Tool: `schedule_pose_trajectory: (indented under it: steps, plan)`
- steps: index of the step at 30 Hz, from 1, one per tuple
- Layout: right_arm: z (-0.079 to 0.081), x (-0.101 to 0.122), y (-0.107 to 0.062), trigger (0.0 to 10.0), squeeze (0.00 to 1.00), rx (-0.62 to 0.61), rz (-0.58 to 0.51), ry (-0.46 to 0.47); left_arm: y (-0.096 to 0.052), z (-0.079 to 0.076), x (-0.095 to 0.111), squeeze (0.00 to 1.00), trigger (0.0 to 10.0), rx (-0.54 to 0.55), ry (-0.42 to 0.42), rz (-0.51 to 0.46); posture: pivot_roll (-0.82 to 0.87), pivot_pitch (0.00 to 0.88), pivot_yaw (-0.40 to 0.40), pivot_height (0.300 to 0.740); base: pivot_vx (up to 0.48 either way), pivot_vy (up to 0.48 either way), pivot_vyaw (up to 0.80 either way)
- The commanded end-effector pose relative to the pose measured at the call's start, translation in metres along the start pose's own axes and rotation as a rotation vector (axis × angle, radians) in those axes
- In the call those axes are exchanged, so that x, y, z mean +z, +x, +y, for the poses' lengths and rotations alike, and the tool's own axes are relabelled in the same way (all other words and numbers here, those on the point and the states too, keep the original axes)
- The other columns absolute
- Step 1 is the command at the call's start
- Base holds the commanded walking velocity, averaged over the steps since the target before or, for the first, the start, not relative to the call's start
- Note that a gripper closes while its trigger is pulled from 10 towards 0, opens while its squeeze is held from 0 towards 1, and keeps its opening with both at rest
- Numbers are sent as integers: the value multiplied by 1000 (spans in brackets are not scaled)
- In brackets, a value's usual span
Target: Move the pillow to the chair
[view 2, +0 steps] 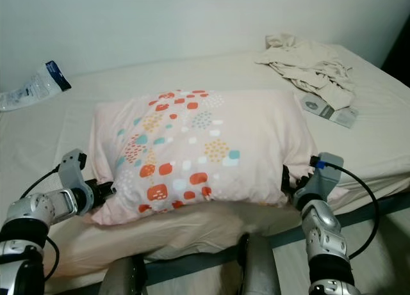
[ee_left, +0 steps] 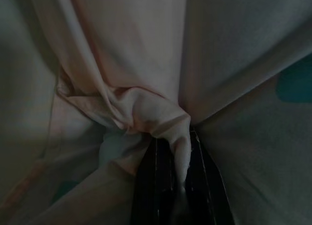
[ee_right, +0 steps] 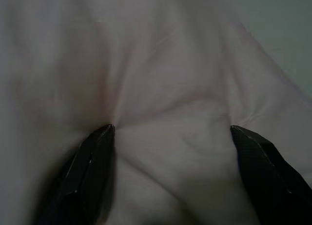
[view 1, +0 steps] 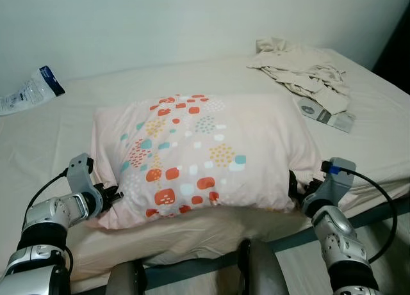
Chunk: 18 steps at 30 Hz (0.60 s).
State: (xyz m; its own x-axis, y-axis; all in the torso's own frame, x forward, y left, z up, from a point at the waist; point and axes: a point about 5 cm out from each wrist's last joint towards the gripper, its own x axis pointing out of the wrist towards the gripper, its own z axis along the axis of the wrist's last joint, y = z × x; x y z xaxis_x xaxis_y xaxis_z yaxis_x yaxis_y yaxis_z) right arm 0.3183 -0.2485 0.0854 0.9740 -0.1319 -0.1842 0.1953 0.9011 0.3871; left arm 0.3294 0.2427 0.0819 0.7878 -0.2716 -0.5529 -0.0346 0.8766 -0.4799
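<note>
Pillow [view 1: 198, 154] lies on the bed [view 1: 57, 135], at its near edge. My left gripper [ee_left: 173, 152] is clamped on pillowcase fabric; my right gripper [ee_right: 170, 137], fingers apart, presses into the pillow's right end.

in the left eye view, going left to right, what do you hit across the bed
blue and white packet → left end effector → pillow → right end effector → small flat box. The crumpled beige clothes overlap the box's span, so they are left out.
</note>
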Motion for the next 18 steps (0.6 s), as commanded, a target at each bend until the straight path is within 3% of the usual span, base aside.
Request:
schedule_pose_trajectory:
  steps: [1, 2, 4, 7, 8, 9, 11, 12, 14, 15, 16, 17, 18]
  plan:
    - [2, -11, -2, 10000, 1000, -38, 36, 140, 8, -5, -31, 0, 0, -33, -31, 132, -47, 131, 17, 543, 0, 0, 0]
    - [0, -11, -3, 10000, 1000, -70, 28, 213, 7, -5, -32, 0, 0, -37, -30, 136, -47, 131, 18, 543, 0, 0, 0]
    - [-2, -13, -6, 10000, 1000, -110, 28, 261, 6, -5, -32, 0, 0, -42, -27, 142, -47, 132, 21, 543, 0, 0, 0]
    - [-3, -18, -7, 10000, 1000, -132, 55, 254, 5, -5, -33, 0, 0, -45, -18, 150, -47, 133, 25, 543, 0, 0, 0]
    - [-3, -22, -8, 10000, 922, -139, 78, 239, 5, -6, -34, 0, 0, -46, -14, 154, -47, 133, 26, 543, 0, 0, 0]
    - [-4, -29, -8, 10000, 0, -146, 117, 230, 5, -7, -35, 0, 0, -46, -4, 161, -49, 134, 29, 543, 0, 0, 0]
    - [-4, -33, -8, 10000, 0, -151, 143, 223, 6, -7, -36, 0, 0, -46, 3, 166, -48, 134, 29, 543, 0, 0, 0]
    - [1, -47, -7, 10000, 0, -123, 248, 224, 8, -13, -40, 0, 0, -57, 30, 179, -47, 134, 29, 543, 0, 0, 0]
    - [5, -52, -8, 10000, 0, -97, 292, 229, 9, -15, -42, 0, 0, -65, 38, 185, -47, 134, 29, 543, 0, 0, 0]
    - [11, -57, -8, 8549, 0, -63, 333, 209, 10, -19, -45, 0, 0, -80, 54, 195, -46, 133, 28, 543, 0, 0, 0]
    - [19, -60, -8, 6039, 0, -23, 365, 192, 11, -24, -48, 0, 0, -100, 75, 205, -46, 131, 28, 543, 0, 0, 0]
    - [19, -60, -8, 6039, 0, -23, 365, 192, 11, -24, -48, 0, 0, -100, 75, 205, -46, 131, 28, 543, 0, 0, 0]
    - [23, -62, -8, 5373, 0, 0, 380, 179, 11, -27, -50, 0, 0, -113, 90, 210, -46, 131, 27, 543, 0, 0, 0]
